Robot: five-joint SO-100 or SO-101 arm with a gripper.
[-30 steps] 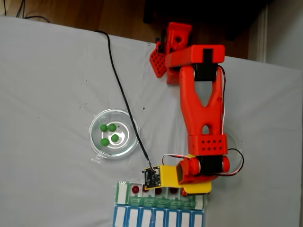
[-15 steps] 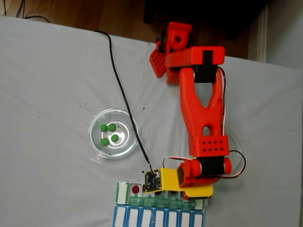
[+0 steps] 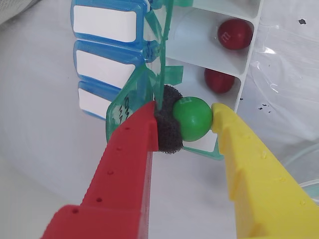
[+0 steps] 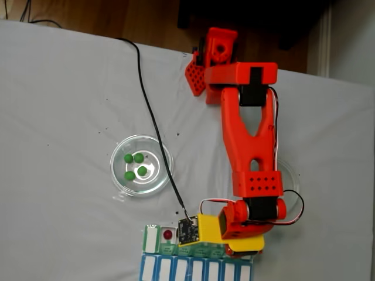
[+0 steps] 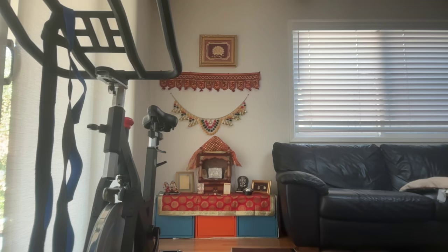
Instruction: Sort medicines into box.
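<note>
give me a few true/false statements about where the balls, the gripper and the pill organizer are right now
1. The gripper is closed on a green ball. True.
2. The glass dish holds four red balls. False: its four balls are green.
3. In the wrist view, two compartments of the pill organizer each hold a red ball. True.
4. The held green ball is over the glass dish. False: it is at the organizer, by an open green lid.
5. The blue lids in the wrist view stand open. False: they are shut.
</note>
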